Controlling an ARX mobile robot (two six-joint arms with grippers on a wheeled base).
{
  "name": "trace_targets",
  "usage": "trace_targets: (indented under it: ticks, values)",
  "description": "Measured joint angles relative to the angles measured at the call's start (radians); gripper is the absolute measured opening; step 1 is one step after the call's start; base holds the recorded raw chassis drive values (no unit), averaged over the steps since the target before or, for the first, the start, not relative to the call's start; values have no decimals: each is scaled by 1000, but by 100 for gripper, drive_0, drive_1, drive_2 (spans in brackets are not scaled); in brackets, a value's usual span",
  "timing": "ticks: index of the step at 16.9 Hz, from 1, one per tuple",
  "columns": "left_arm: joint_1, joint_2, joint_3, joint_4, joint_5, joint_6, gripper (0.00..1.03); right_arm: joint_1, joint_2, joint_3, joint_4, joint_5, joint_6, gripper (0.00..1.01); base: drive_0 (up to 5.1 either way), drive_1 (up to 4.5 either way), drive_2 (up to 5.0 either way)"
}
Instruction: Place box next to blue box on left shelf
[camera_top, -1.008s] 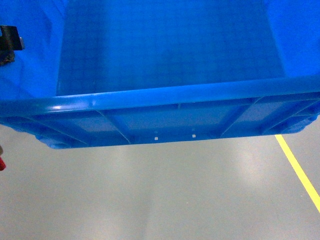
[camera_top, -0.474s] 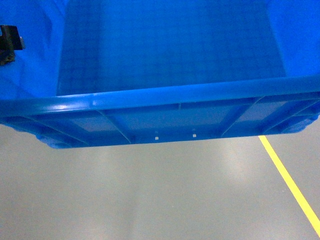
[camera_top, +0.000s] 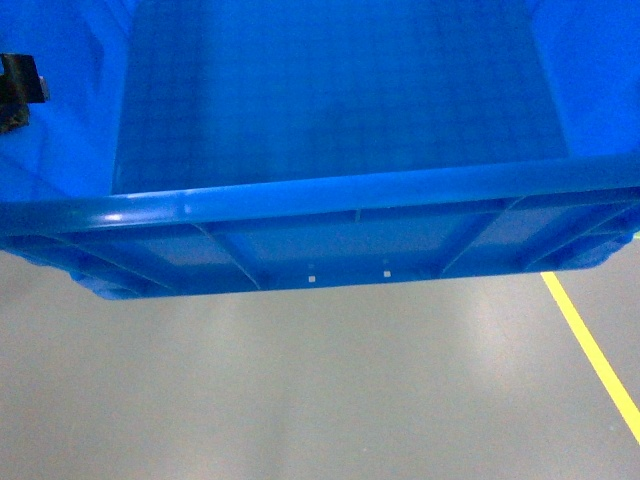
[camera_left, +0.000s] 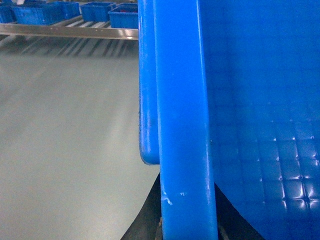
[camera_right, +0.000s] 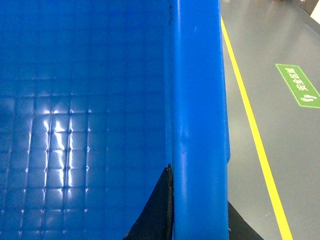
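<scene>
Box: a large bright blue plastic crate (camera_top: 330, 140) fills the upper part of the head view, held up off the floor. Its thick rolled rim is smooth and glossy, the outer wall below the rim is braced with slanting ribs, and the inside floor is embossed in a grid of small squares that catch the light.
Left pincer: at the bottom edge of the left wrist view, dark fingers (camera_left: 145, 225) sit on either side of the crate's left wall; the left pincer (camera_left: 187, 231) is pinching that wall and rim.
Right pincer: at the bottom edge of the right wrist view, dark fingers (camera_right: 155, 212) flank the crate's right wall in the same way; the right pincer (camera_right: 197, 222) is pinching it.
Floor: smooth grey floor (camera_top: 300, 390) with a soft sheen lies under the crate; a yellow line (camera_top: 592, 350) runs across it at the right, and a green sign (camera_right: 297, 85) with white marks lies beyond that line.
Left shelf: far off at the top left corner of the left wrist view, a grey metal rack with a steel front lip (camera_left: 70, 31).
Small blue trays: several trays (camera_left: 107, 11) sit on that rack behind the lip.
</scene>
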Motion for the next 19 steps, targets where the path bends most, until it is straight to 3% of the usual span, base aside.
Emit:
trace_targets:
  ticks: [19]
  values:
    - [0, 0, 0, -6, 1, 0, 6, 0, -1, 0, -6, 2, -1, 8, -5, 428, -438]
